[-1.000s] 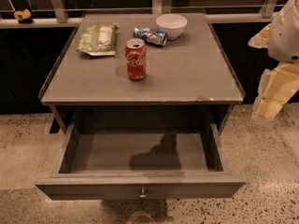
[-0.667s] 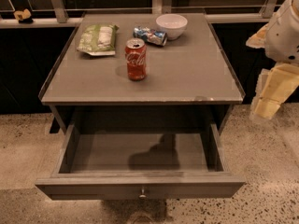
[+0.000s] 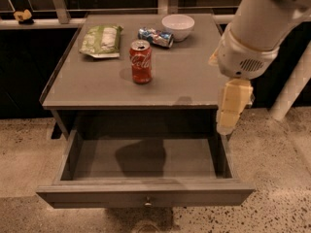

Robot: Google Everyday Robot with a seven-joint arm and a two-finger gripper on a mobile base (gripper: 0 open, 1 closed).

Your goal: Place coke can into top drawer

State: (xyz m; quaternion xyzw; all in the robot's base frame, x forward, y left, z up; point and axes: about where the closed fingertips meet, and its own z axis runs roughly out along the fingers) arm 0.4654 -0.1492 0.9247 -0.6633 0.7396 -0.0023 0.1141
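Note:
The red coke can [image 3: 141, 62] stands upright on the grey table top [image 3: 189, 76], left of its middle. The top drawer [image 3: 97, 194] is pulled open below the table and its inside is empty; a small knob sits at the centre of its front panel. My gripper [image 3: 227, 124] hangs from the white arm at the table's right front corner, above the drawer's right side. It is well to the right of the can, apart from it, and holds nothing.
A green snack bag [image 3: 101, 40] lies at the table's back left. A blue-and-silver can [image 3: 155, 37] lies on its side beside a white bowl [image 3: 178, 25] at the back. Speckled floor surrounds the table. A white post [image 3: 291, 89] stands at the right.
The arm and gripper have moved left and further into view, from beside the table to over its right front corner. The can and drawer have not moved.

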